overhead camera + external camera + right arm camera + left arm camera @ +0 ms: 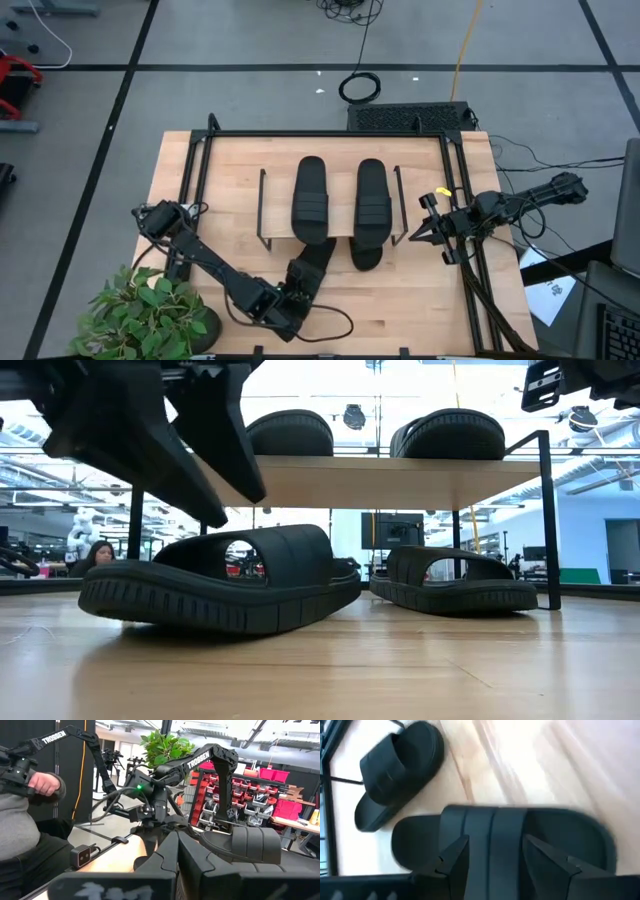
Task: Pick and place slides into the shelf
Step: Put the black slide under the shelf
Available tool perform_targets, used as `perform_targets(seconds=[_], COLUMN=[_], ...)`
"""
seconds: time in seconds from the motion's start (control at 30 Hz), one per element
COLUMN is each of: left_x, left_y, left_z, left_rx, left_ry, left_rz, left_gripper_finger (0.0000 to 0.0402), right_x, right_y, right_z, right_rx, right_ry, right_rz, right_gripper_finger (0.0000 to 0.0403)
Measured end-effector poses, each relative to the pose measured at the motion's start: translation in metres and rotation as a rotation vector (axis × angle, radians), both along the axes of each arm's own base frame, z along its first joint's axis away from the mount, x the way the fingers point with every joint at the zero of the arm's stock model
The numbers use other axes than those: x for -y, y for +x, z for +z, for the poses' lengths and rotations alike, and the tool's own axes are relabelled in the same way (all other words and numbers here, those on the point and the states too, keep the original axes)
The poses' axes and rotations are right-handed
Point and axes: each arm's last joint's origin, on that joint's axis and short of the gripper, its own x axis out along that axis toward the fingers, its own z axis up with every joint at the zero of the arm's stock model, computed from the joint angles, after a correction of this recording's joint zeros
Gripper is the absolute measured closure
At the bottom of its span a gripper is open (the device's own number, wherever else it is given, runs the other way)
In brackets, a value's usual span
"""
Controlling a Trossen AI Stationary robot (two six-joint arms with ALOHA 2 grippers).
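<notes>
Four black slides are in view: two on the shelf's (262,190) wood top, the left one (311,199) and the right one (372,197), and two on the table (410,290) below, one (315,262) near the left gripper (297,300) and one (366,255) beside it. There is one shelf, one potted plant (145,315), and two grippers, with the right gripper (425,236) off to the shelf's side.

From overhead I get even, bright light; the bench (330,290) shows only soft shadows under the shelf (330,238). At bench height the room behind blows out white, so the near slide (215,585) and left gripper (215,485) read as dark silhouettes, the gripper out of focus. My left wrist picture is smeared with blur, with glare on the wood. Right wrist: fingers (167,857) soft, background sharp.
</notes>
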Motion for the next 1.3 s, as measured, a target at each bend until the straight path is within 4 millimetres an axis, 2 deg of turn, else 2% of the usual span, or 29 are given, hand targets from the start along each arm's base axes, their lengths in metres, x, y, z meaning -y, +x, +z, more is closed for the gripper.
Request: perform_targets(seconds=[0.13,0.27,0.37,0.43,0.6,0.87,1.03,1.3], left_x=[0.0,0.008,0.015,0.019,0.022,0.029,0.028,0.019], left_y=[-0.01,-0.021,-0.023,-0.022,-0.016,-0.014,-0.012,-0.001], left_z=[0.012,0.033,0.045,0.046,0.029,0.003,0.002,-0.023], left_rx=[-0.128,-0.205,-0.227,-0.251,-0.302,-0.328,-0.272,-0.368], left_ry=[-0.003,-0.196,-0.363,-0.436,-0.441,-0.323,-0.24,-0.258], left_rz=[-0.023,-0.074,-0.16,-0.206,-0.259,-0.279,-0.273,-0.246], left_gripper_finger=[0.0218,0.0223,0.0251,0.0283,0.0388,0.0399,0.0401,0.0401], right_x=[0.0,0.0,0.0,0.0,0.0,0.0,0.0,0.0], right_y=[0.0,0.0,0.0,0.0,0.0,0.0,0.0,0.0], right_z=[0.0,0.0,0.0,0.0,0.0,0.0,0.0,0.0], right_rx=[0.0,0.0,0.002,0.008,0.008,0.007,0.007,0.005], right_ry=[0.0,-0.002,-0.012,-0.012,-0.008,-0.007,-0.009,-0.004], right_rz=[0.0,0.0,-0.001,-0.001,-0.001,-0.001,-0.001,0.0], right_gripper_finger=[0.0403,0.0403,0.0403,0.0403,0.0403,0.0403,0.0403,0.0403])
